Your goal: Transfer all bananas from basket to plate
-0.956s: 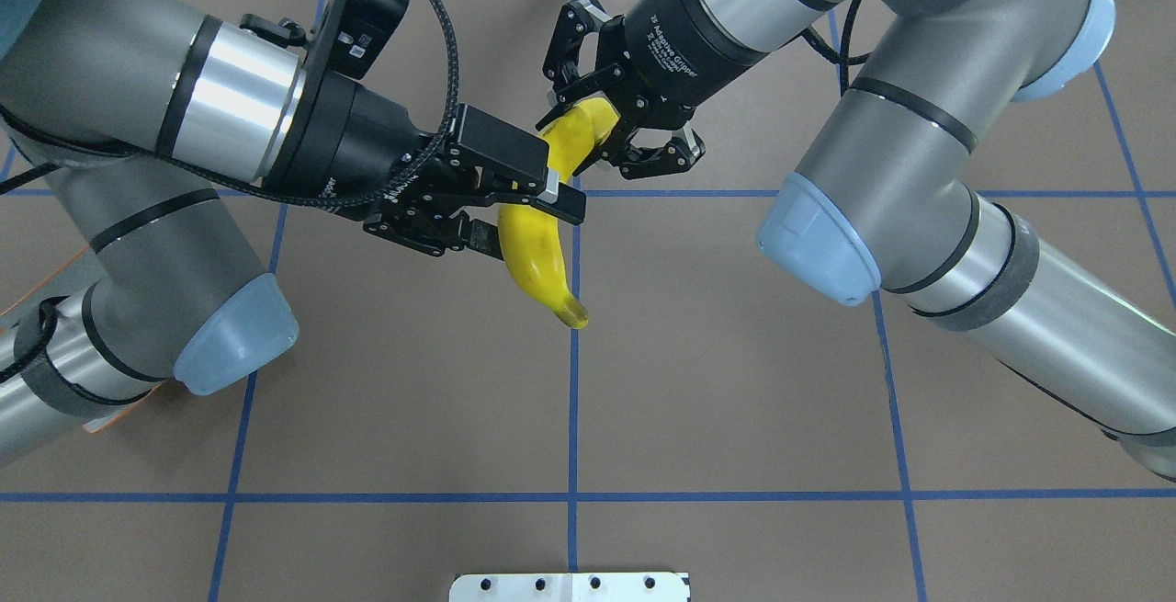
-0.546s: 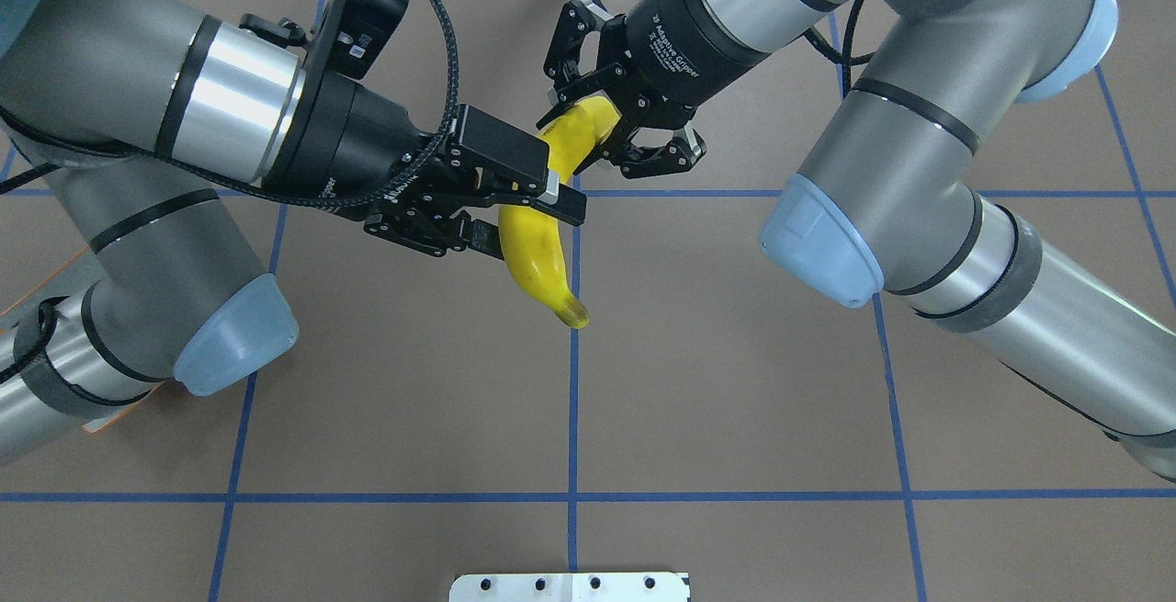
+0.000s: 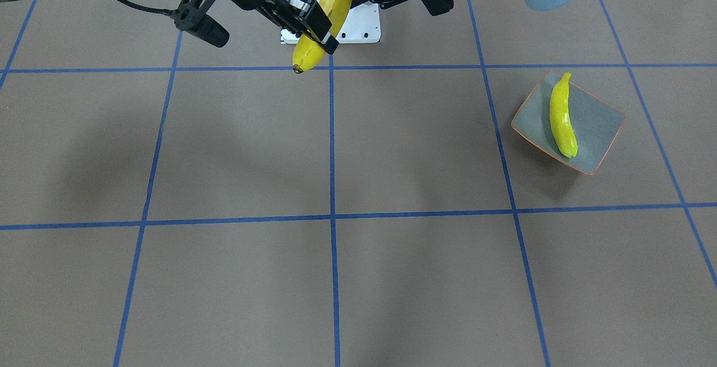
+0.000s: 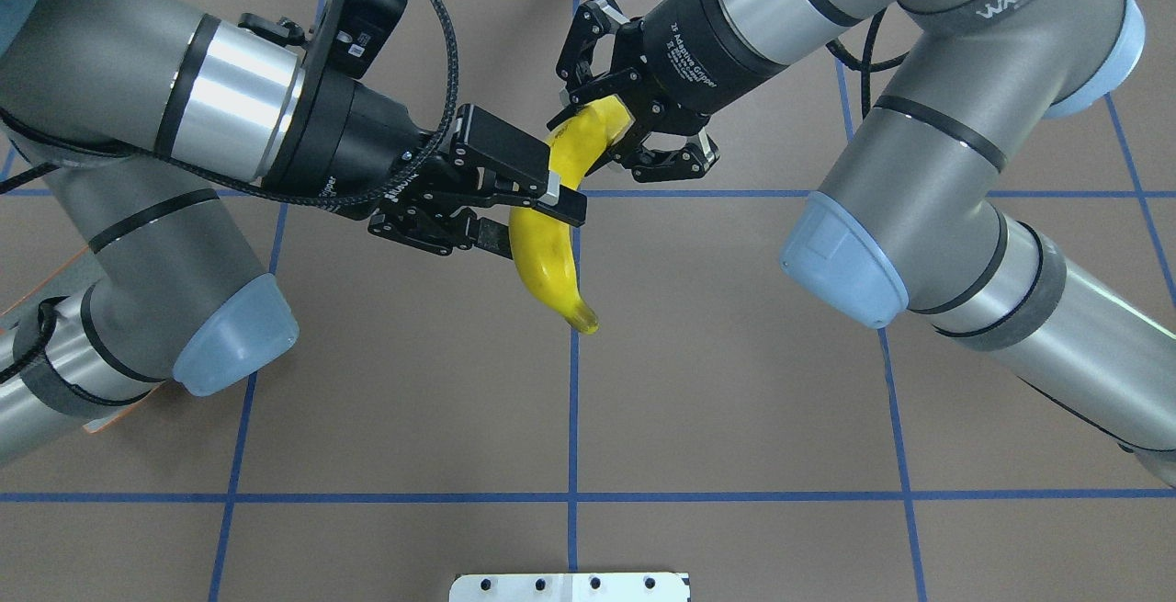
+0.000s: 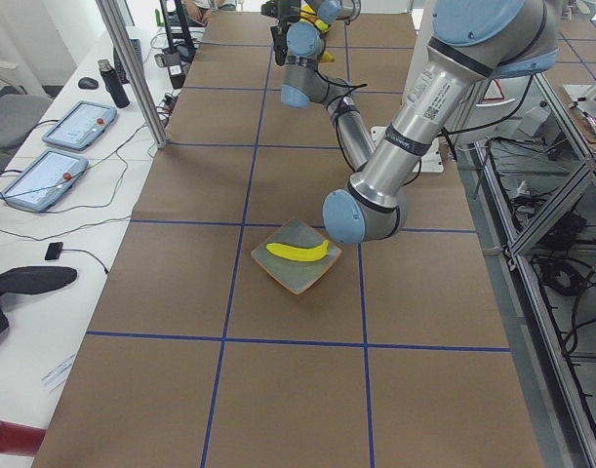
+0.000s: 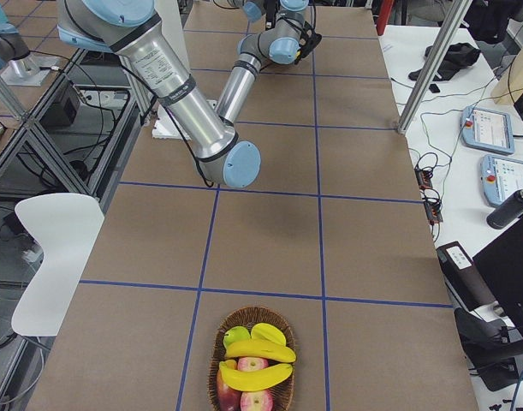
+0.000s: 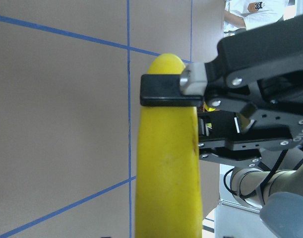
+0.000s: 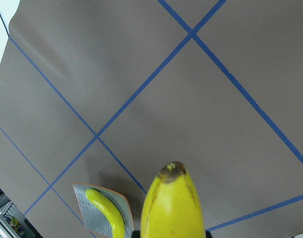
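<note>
- Overhead: the held banana (image 4: 542, 248) is up in the air at the view's centre. Its long axis runs from 12 to 6 o'clock, with the stem end at 6. The left gripper (image 4: 533, 223) is open around its middle. The dark-tipped end is held by the right gripper (image 4: 602, 138).
- Front-facing: the held banana is seen at 12 o'clock, tip down. The plate (image 3: 599, 126) lies at 3 o'clock, well apart. The plate banana (image 3: 562, 117) lies on it, roughly along 12 to 6.
- Left: the plate banana is seen lying from 9 to 3.
- Right: the basket (image 6: 212, 360) is at 6 o'clock, with the basket bananas (image 6: 259, 351) among other fruit.
- Left wrist: the held banana rises from 6 to 12, with one finger (image 7: 163, 90) crossing it near the rounded end.
- Right wrist: the dark tip points to 12, and the plate is at 7.
- Handling: the fruit is judged light, fairly stiff, smooth-skinned and easily bruised. It is probably best taken gently across the thick middle, since it may pivot if held by one end.
</note>
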Tool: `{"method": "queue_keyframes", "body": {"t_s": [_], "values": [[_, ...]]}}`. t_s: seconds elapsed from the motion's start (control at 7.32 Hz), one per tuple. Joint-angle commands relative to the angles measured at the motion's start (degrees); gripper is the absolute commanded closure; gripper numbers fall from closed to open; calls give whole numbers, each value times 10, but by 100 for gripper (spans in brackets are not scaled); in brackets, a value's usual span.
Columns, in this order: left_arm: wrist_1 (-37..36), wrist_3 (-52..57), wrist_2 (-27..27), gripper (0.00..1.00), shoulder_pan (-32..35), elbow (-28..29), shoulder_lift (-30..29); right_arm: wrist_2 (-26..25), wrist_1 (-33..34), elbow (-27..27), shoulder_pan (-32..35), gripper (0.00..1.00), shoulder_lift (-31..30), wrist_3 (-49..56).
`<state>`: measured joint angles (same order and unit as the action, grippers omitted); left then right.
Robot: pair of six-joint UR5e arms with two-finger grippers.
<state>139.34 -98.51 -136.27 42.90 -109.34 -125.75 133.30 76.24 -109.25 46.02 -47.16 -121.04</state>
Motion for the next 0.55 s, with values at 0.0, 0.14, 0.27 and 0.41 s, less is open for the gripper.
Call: {"method": "queue_keyframes", "body": {"t_s": [0.0,0.14,0.27,0.41], "values": [[0,-1,5,21,0,0,0,-9,0,-8,-8,100,0,-2],[0,-6,4,25,0,0,0,-11,0,-8,-9,100,0,-2],[0,-8,4,44,0,0,0,-13,0,-8,-10,100,-1,-2],[0,-9,5,82,0,-2,0,-13,0,-9,-10,100,-1,-2]]}}
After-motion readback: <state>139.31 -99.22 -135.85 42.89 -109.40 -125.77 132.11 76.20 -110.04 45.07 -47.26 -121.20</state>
